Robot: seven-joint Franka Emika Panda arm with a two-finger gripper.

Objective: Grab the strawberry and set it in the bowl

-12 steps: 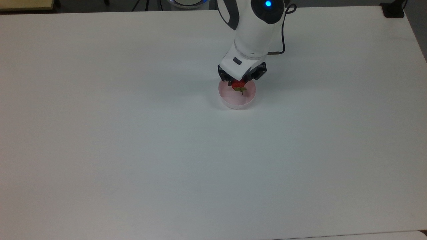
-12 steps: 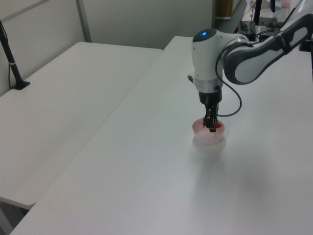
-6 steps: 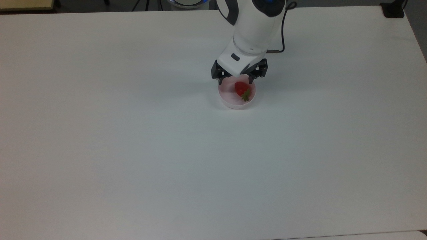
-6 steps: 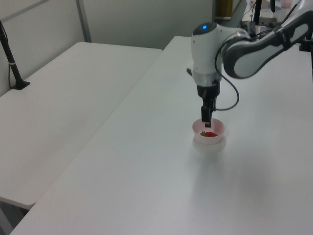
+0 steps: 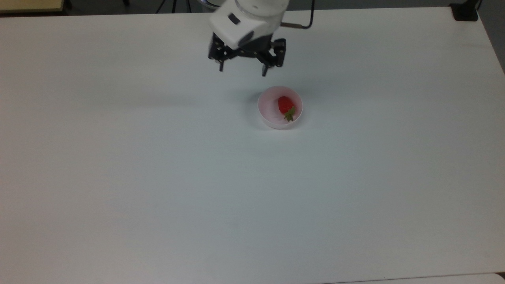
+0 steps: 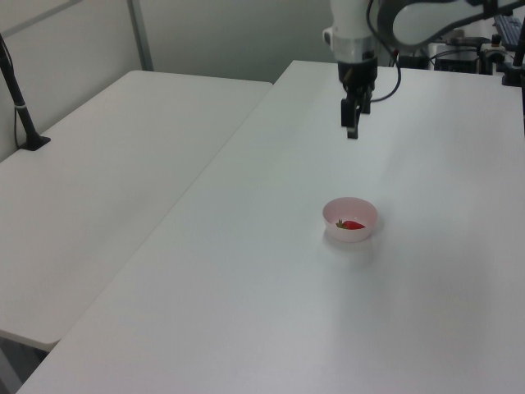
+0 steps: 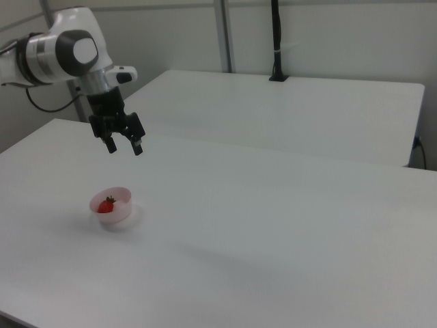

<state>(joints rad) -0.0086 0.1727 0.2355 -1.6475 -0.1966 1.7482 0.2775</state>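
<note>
strawberry (image 5: pixel 285 105) lies on its side inside bowl (image 5: pixel 269 116), centre-upper frame in the top view, leafy cap toward the lower edge | gripper (image 5: pixel 243 71) above bare tabletop (image 5: pixel 158 177), up-left of bowl, fingers (image 5: pixel 264 70) spread wide, holding nothing | placement looks done; arm clear so nothing knocks the bowl

White arm (image 7: pixel 68 41) with dark grey joint bands; black gripper (image 5: pixel 243 71); thin black cable (image 6: pixel 397 70) looping beside the wrist.
</note>
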